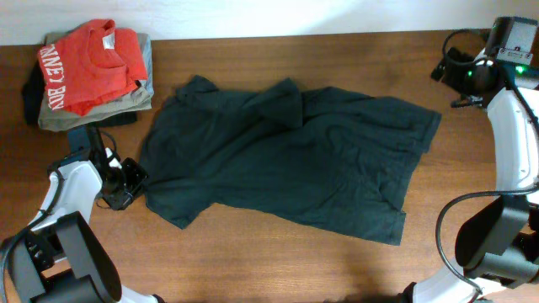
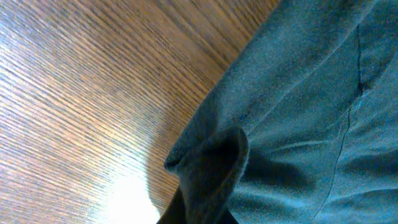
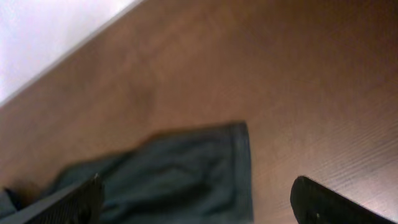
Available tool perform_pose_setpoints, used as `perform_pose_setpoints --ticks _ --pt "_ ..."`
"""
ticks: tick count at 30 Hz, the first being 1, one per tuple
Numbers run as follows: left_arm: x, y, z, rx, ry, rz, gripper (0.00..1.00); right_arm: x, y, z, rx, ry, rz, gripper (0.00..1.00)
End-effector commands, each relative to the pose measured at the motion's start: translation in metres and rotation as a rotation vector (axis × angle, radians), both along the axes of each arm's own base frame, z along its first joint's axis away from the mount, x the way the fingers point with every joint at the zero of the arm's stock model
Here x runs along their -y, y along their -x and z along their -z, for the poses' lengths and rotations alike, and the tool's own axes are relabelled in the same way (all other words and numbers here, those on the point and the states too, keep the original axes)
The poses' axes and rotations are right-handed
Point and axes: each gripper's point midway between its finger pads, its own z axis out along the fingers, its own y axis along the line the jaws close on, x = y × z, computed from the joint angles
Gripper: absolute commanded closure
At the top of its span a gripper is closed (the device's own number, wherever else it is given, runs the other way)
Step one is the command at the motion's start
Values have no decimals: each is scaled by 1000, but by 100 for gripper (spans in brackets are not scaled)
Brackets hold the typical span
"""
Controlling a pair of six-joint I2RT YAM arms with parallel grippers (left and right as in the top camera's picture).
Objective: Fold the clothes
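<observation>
Our right gripper (image 3: 198,202) gaped wide, empty, near one dark green soft T-shirt (image 1: 286,151). Our left gripper (image 1: 135,181) gripped the T-shirt's left edge.

I note: T-shirt (image 1: 286,160) soft, matt cloth; table (image 1: 253,261) grained wood, glossy sheen; red shirt (image 1: 84,67) matt cloth.

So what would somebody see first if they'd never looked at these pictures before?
First, the big dark T-shirt spread out, a bit crumpled, across the middle of the wooden table. Next, the bright red shirt with white letters, on top of a pile in the back left corner. Then the left gripper at the dark shirt's left edge and the right gripper, open, near its far right corner.
</observation>
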Motion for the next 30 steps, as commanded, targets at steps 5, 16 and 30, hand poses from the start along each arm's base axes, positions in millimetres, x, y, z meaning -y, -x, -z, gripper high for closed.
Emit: perform_pose_setpoints --ticks 5,16,30 --pt "-6 -5 -9 27 -24 6 98 -72 84 -23 -237 -308 -176 1" --pt "-3 -6 -9 33 -6 9 98 -117 255 -39 -373 -245 20 1" --pt "-2 -4 -9 29 3 10 99 -145 283 192 -586 -336 107 18"
